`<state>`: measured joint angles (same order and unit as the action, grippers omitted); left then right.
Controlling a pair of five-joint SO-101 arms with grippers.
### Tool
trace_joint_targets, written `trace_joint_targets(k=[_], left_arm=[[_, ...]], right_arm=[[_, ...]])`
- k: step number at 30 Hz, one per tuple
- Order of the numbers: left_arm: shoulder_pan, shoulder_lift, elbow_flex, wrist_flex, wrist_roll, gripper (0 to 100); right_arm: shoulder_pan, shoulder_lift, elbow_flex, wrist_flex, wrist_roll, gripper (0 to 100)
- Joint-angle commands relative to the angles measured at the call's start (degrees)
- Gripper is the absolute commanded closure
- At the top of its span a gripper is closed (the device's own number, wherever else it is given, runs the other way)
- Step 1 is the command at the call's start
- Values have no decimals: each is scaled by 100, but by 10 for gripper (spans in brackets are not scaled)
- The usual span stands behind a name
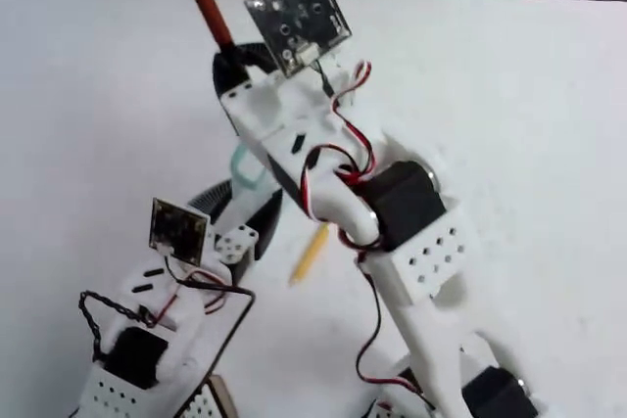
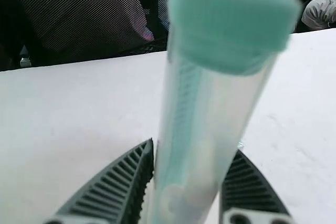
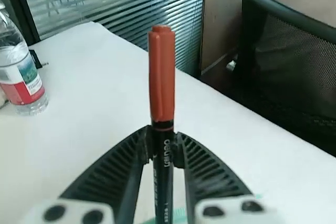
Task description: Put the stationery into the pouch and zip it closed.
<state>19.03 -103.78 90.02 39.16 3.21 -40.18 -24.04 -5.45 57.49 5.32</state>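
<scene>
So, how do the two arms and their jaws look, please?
Both arms are white plastic with black motors. The right arm carries red, white and black wires; the left arm a black twisted cable. Each wrist bears a square camera board. The jaws are dark, triangular and ribbed.

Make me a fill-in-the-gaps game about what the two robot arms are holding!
1. The right gripper has its jaws shut on a red-capped ____.
2. The left gripper has its jaws shut on the clear, teal-trimmed ____.
3. The pencil lying loose on the table is coloured ____.

Missing words: pen; pouch; yellow.
</scene>
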Motion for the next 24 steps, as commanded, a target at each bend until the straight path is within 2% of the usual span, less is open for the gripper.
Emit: trace_joint_targets(k=[1,5,12,24], left_arm=[[22,-40,-316,18,-44,806],[22,-40,-316,18,-44,807],[22,-40,-299,18,-44,808],[22,-40,-290,18,-35,808]], right_arm=[[-40,-488,334,22,-9,981],[-40,-840,686,-4,35,981],[-57,-954,712,242,642,981],[215,-936,958,673,651,981]])
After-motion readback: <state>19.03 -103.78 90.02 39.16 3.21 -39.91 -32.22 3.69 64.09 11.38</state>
